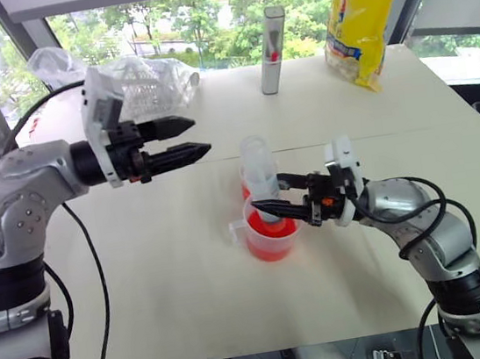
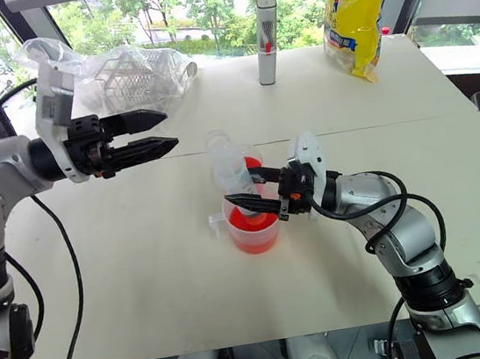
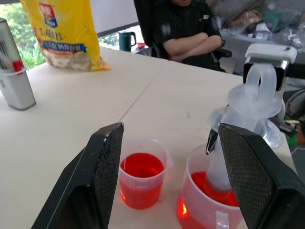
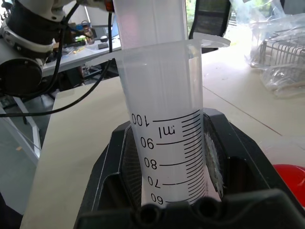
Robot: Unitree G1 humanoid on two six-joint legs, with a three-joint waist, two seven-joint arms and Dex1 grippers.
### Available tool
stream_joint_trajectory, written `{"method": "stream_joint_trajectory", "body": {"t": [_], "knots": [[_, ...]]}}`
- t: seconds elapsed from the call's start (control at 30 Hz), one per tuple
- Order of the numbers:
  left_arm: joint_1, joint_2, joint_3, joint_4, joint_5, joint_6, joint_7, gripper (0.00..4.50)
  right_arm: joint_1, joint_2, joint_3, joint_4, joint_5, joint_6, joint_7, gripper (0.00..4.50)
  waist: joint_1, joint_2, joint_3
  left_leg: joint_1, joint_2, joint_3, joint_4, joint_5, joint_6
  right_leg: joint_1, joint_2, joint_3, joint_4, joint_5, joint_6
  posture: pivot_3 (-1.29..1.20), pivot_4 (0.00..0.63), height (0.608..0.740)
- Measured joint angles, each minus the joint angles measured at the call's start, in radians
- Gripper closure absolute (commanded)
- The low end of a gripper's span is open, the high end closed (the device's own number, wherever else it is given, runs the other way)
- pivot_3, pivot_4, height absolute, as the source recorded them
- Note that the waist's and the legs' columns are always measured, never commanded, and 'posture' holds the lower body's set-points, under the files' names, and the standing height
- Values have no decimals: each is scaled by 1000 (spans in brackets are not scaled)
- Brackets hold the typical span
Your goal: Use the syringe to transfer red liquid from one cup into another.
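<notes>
Syringe point(image 4: 162, 119) first: your right claw point(image 1: 288, 198) is clamped on its barrel, holding it upright with the tip down in the larger spouted cup point(image 1: 269, 233), dipped into the red liquid point(image 3: 212, 191). Your left claw point(image 1: 177, 141) hangs apart from it, up over the desk point(image 1: 182, 276) on the left side, fingers spread wide and holding nothing, pointing level toward the plunger top point(image 3: 259, 93). Just behind the spouted cup stands the smaller plain cup point(image 3: 142, 174), partly filled with red. Farther back on the desk you have a grey upright tube point(image 1: 272, 50), a yellow bag point(image 1: 361, 13) and some clear plastic wrapping point(image 1: 143, 79). By the look of it, you are at the drawing step: the next move calls for bringing the left claw in on the plunger ring and pulling it straight up while the right keeps the barrel steady, so the cup does not tip.
</notes>
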Motion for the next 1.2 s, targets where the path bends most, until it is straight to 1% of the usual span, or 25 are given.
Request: {"method": "stream_joint_trajectory", "body": {"t": [0.1, 0.3, 0.4, 0.47, 0.53, 0.7, 0.83, 1.03, 1.13, 1.2], "knots": [[32, 1, -2, -1, 19, -17, -1, 1297, -31, -3, -22, -15, 26, 28, -10, 3062, 2, 0, 0, 0, 0, 0, 0, 0, 0, 0, 0, 0, 0, 0, 0, 0, 150, 740], [32, -1, -12, 4, 39, -46, -6, 1297, -224, -11, -112, -37, 173, 154, -67, 3062, 2, 0, 0, 0, 0, 0, 0, 0, 0, 0, 0, 0, 0, 0, 0, 0, 150, 740], [25, -8, -16, 15, 46, -65, -10, 1297, -361, -12, -156, 21, 234, 206, -81, 3062, 2, 0, 0, 0, 0, 0, 0, 0, 0, 0, -1, 0, 0, 0, 0, 0, 150, 740], [22, -9, -23, 20, 58, -78, -12, 1297, -439, -12, -164, 101, 236, 210, -71, 3062, 1, 0, 0, 0, 0, 0, 0, 0, 0, 0, 0, 0, -1, 0, 0, 0, 150, 740], [18, -10, -36, 21, 64, -84, -16, 1297, -480, -9, -168, 185, 219, 194, -52, 3062, 2, 0, 0, -1, 0, 1, -1, 0, 0, 0, 0, 0, -2, 0, 0, 0, 150, 740], [12, -15, -42, 30, 75, -97, -25, 1297, -497, 52, -115, 422, 97, 69, 15, 3062, 1, 0, 0, -2, 0, 1, -1, -1, 1, -2, 0, 0, -2, 0, 0, 0, 150, 740], [-51, -42, -48, 45, 84, -114, -21, 1297, -496, 97, -83, 560, 9, -29, 52, 3062, 1, 1, 1, -5, 0, 1, 0, 0, 1, -3, 0, 0, -2, 0, 0, 0, 150, 740], [-140, -98, -62, 100, 96, -133, -21, 1297, -494, 112, -79, 605, -37, -83, 76, 3062, 2, 1, 1, -7, 0, 0, 1, 0, 1, -5, 0, -1, -2, 0, 0, 0, 150, 740], [-230, -160, -103, 144, 129, -174, -19, 1297, -490, 137, -75, 605, -47, -92, 78, 3062, 3, 1, 1, -8, -1, 0, 2, 0, 1, -5, 0, -2, -2, 1, 0, 0, 150, 740], [-292, -214, -128, 205, 164, -218, -10, 1297, -476, 143, -75, 602, -51, -93, 77, 3062, 4, 1, 1, -8, -1, 0, 2, 0, 1, -5, 0, -3, -2, 1, 0, 0, 150, 740]]}}
